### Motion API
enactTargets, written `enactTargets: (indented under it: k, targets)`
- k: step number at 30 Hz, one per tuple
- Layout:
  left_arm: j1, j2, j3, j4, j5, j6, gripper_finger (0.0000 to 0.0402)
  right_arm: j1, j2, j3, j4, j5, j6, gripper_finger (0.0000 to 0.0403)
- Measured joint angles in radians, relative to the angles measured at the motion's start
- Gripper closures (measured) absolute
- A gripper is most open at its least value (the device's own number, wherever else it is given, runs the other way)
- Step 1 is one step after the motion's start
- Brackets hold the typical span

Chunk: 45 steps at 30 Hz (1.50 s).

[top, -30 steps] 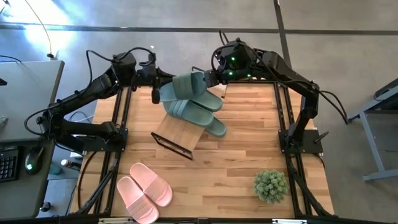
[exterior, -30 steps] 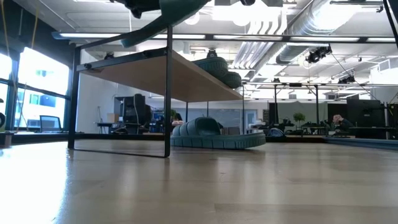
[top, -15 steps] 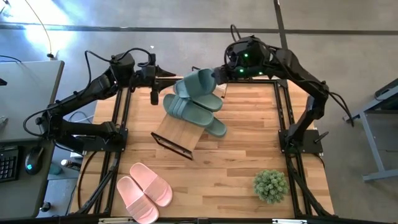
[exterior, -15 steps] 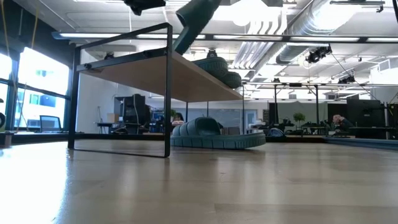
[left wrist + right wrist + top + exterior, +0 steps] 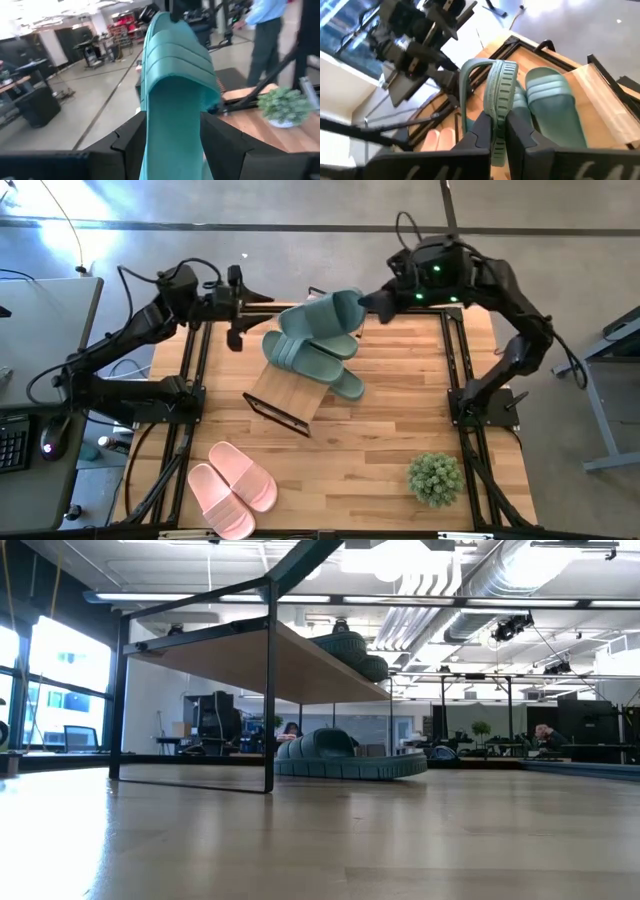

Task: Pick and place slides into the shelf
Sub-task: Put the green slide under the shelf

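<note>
Sage green slide (image 5: 322,317) hangs above the shelf (image 5: 285,392) by the desk's far edge.
The right gripper (image 5: 372,303), jaws clamped on its rim, holds it lengthwise toward the left gripper (image 5: 240,308), whose jaws stand parted, apart from it.

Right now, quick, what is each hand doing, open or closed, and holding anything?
Left hand: open, holding nothing, just beside the raised green slide.
Right hand: closed on that green slide's edge, holding it up over the shelf.
</note>
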Motion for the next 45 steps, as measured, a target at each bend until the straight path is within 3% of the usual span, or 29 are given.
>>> enactTargets:
  k: [3, 10, 14, 20, 31, 37, 45]
  targets:
    - [0.001, -0.009, 0.000, -0.002, 0.115, -0.029, 0.0234, 0.012, -0.034, 0.000, -0.049, -0.037, -0.082, 0.0403]
    - [0.000, 0.013, 0.000, -0.004, 0.493, -0.151, 0.0233, 0.063, -0.096, 0.000, -0.125, -0.081, -0.253, 0.0403]
    - [-0.002, 0.044, 0.000, -0.056, 0.548, -0.223, 0.0234, 0.093, -0.115, 0.001, -0.147, -0.081, -0.280, 0.0403]
    - [-0.098, 0.097, -0.001, -0.114, 0.437, -0.197, 0.0234, 0.150, -0.117, 0.001, -0.238, -0.085, -0.277, 0.0403]
    - [-0.294, 0.172, 0.000, -0.036, 0.193, -0.197, 0.0234, 0.295, -0.104, 0.001, -0.271, -0.111, -0.193, 0.0403]
    - [-0.347, 0.172, 0.000, 0.054, 0.092, -0.197, 0.0234, 0.342, -0.041, 0.001, -0.322, -0.112, -0.172, 0.0403]
    - [-0.404, 0.180, 0.051, -0.027, -0.032, -0.145, 0.0234, 0.372, 0.090, 0.001, -0.326, -0.100, -0.210, 0.0403]
